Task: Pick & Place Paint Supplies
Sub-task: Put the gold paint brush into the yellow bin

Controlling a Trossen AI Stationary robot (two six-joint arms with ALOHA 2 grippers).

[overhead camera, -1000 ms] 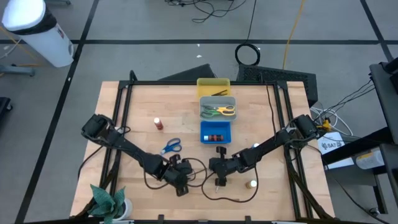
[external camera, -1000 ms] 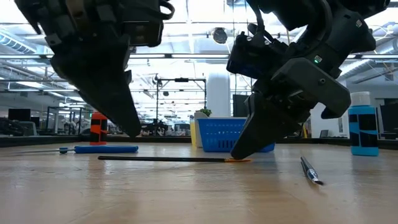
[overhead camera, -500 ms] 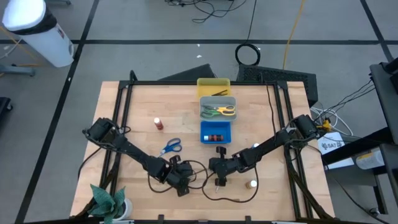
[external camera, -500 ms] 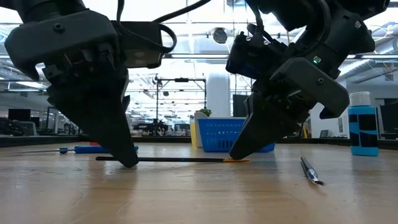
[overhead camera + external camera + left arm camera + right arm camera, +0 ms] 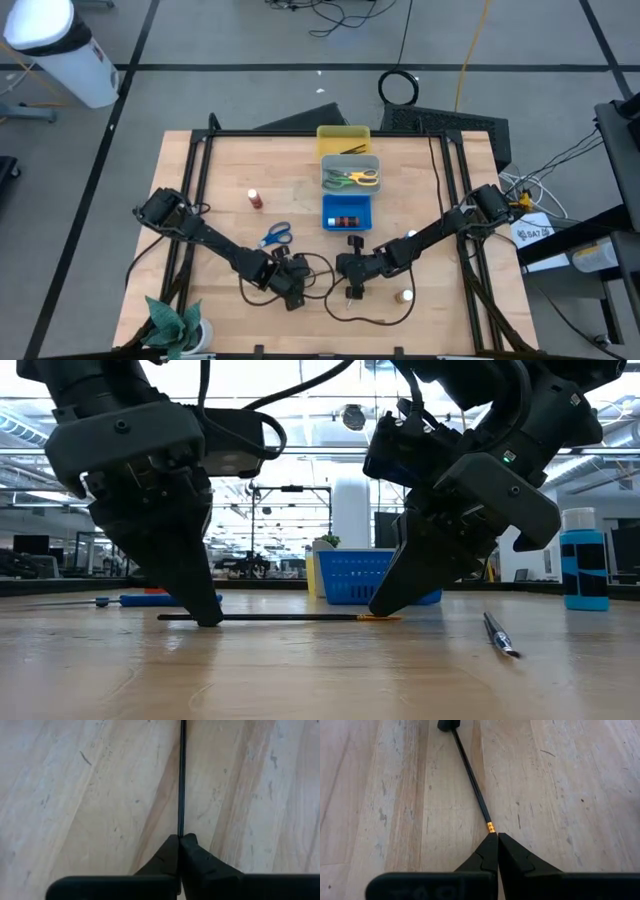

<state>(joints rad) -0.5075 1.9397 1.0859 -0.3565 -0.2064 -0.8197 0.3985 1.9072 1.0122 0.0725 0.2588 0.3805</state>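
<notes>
On the counter (image 5: 210,180) the red bottle (image 5: 255,199) stands loose toward the left, and the blue scissors (image 5: 275,236) lie just right of it, nearer the front edge; neither is in a tray yet. Next comes the left pincer (image 5: 205,615), down at the counter surface with its fingers together, clamped on one end of a thin dark brush (image 5: 285,617) that lies flat on the wood; the left wrist view shows the handle running straight out from between the closed tips. At the brush's other end, by its orange band, the right pincer (image 5: 385,605) rests tip-down with its fingers pressed together, and whether it grips the brush or only touches it I cannot tell. Behind, in a row running away from the front, stand the blue tray (image 5: 346,212) with a bottle in it, the grey tray (image 5: 349,177) with yellow and green scissors, and the yellow tray (image 5: 343,142) with something dark and thin. Farther right a second brush (image 5: 500,633) lies loose, then the blue bottle (image 5: 584,560) and, in the high view, the whitish bottle (image 5: 405,296). So, by my judgement, roughly a third is sorted; two brushes, three bottles and one pair of scissors remain.
</notes>
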